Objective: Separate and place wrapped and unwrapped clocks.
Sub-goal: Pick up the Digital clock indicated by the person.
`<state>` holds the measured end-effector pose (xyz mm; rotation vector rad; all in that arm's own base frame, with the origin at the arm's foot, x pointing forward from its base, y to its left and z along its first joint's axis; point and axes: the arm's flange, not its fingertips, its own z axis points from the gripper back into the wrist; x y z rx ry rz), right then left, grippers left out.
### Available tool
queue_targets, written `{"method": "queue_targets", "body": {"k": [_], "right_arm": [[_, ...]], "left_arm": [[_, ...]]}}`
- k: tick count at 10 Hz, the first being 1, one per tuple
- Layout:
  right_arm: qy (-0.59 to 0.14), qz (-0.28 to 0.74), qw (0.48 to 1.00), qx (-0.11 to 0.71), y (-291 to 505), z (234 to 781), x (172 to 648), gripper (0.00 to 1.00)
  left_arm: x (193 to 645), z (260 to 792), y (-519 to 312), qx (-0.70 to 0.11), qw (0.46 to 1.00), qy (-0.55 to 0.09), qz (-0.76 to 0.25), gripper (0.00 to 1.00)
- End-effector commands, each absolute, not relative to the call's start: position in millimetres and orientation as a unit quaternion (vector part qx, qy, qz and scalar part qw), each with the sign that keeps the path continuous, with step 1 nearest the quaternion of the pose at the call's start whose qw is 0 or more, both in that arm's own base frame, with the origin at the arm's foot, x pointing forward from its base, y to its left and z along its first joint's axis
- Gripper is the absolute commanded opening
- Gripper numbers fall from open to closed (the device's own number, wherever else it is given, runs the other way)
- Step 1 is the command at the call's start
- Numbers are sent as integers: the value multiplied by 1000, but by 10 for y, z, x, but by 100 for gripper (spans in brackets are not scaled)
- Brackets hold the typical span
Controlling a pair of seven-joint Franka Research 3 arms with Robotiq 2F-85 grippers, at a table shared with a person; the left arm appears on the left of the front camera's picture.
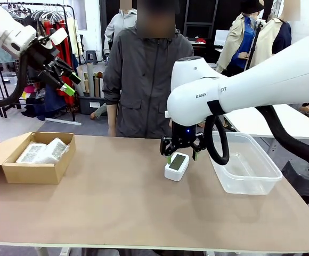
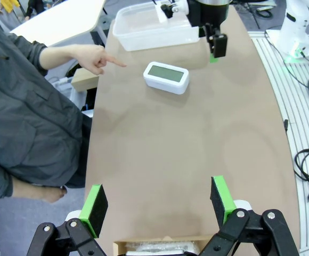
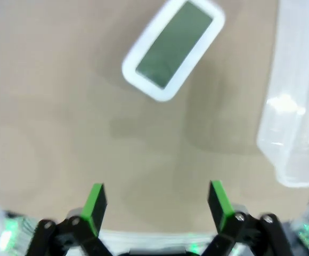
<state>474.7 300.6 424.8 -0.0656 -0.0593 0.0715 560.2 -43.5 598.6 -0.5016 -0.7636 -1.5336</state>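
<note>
Front camera faces across table (image 1: 117,202); wrist cameras look down (sharing clock (image 3: 173,50))

The desk (image 1: 117,208) is brown and wide. Three things sit on it — an open cardboard box (image 1: 29,173) near its left end, a white clock (image 1: 177,166) near the middle, and a clear plastic tub (image 1: 250,185) on the right. The clock lies with its grey-green screen up, just beside the tub but not touching it. The box is well apart from both.
</note>
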Motion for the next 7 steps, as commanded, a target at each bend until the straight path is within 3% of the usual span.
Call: {"method": "queue_targets", "body": {"k": [1, 3, 7], "right_arm": [[-67, -83, 994, -3, 3050, 4175, 4927, 100], [-104, -147, 984, 13, 2923, 4124, 5097, 100], [-98, -177, 979, -4, 2694, 3975, 5380, 100]], "left_arm": [[5592, 5997, -431, -220, 626, -332, -670, 100], [5592, 5997, -431, -220, 626, -332, -670, 100], [5592, 5997, -431, -220, 626, -332, -670, 100]]}}
